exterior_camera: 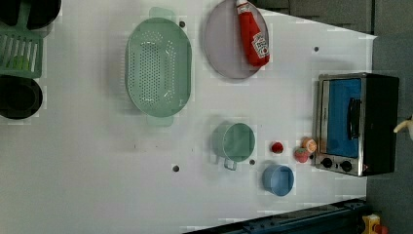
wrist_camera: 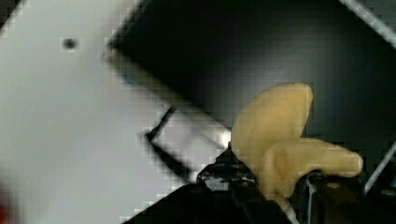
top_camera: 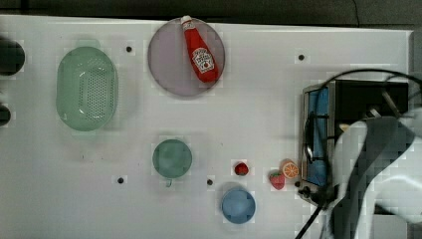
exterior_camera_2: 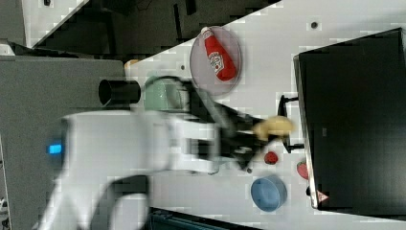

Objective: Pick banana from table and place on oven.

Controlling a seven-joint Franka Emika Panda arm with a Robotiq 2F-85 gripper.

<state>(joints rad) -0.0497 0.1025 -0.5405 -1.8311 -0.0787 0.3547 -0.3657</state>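
Banana (wrist_camera: 280, 140), clamped in our tool (wrist_camera: 275, 196) near its stem end over the oven (wrist_camera: 261, 51), looks light, stiff, slightly slippery.

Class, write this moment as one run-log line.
phase: carry | gripper: shut on banana | banana: held over oven | placed: not yet

The boxy toaster oven (exterior_camera: 357, 124) has a brushed silver metal frame, bluish glossy glass door and matt black top. The large white table (top_camera: 149, 209) looks smooth and matt. The pale cream-yellow plastic banana (wrist_camera: 280, 140) appears smooth, slightly glossy.
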